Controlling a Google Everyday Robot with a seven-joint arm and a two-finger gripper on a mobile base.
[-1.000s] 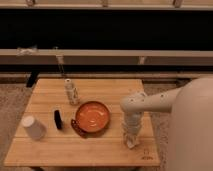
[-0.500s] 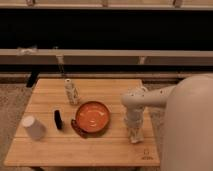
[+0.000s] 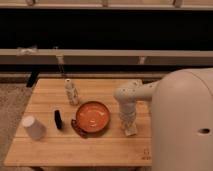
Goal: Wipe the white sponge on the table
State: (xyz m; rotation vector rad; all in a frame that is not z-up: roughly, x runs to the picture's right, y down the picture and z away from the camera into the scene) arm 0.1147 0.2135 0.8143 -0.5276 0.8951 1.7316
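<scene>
The light-brown plank table [image 3: 50, 150] fills the lower left of the camera view. My arm reaches from the right and bends down to the tabletop. My gripper [image 3: 130, 129] points straight down, just right of the orange bowl [image 3: 93, 117]. It is shut on the white sponge [image 3: 131, 132], a small off-white block pressed flat on the table under the gripper tip. Most of the sponge is hidden by the gripper.
An upturned white cup [image 3: 34, 127] stands at the left front. A small black object [image 3: 58, 120] lies between the cup and the bowl. A patterned white bottle [image 3: 72, 92] stands behind the bowl. My white body [image 3: 185, 125] covers the table's right end.
My gripper slid the sponge from near the front edge back toward the table's middle, first slightly right, then slightly left. The other objects have not moved.
</scene>
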